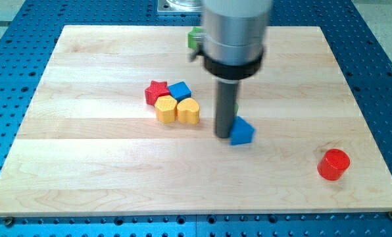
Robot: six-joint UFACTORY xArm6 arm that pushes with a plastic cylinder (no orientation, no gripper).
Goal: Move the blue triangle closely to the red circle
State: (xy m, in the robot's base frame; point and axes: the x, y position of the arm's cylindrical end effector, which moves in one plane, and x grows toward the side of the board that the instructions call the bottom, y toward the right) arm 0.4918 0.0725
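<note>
The blue triangle lies near the board's middle, a little right of centre. The red circle stands at the lower right of the wooden board, well apart from the triangle. My tip rests on the board right against the triangle's left side. The rod rises from there to the large grey arm body at the view's top.
A tight cluster left of my tip holds a red star, a blue cube, a yellow hexagon and a yellow heart. A green block peeks out behind the arm at the top; a green sliver shows behind the rod.
</note>
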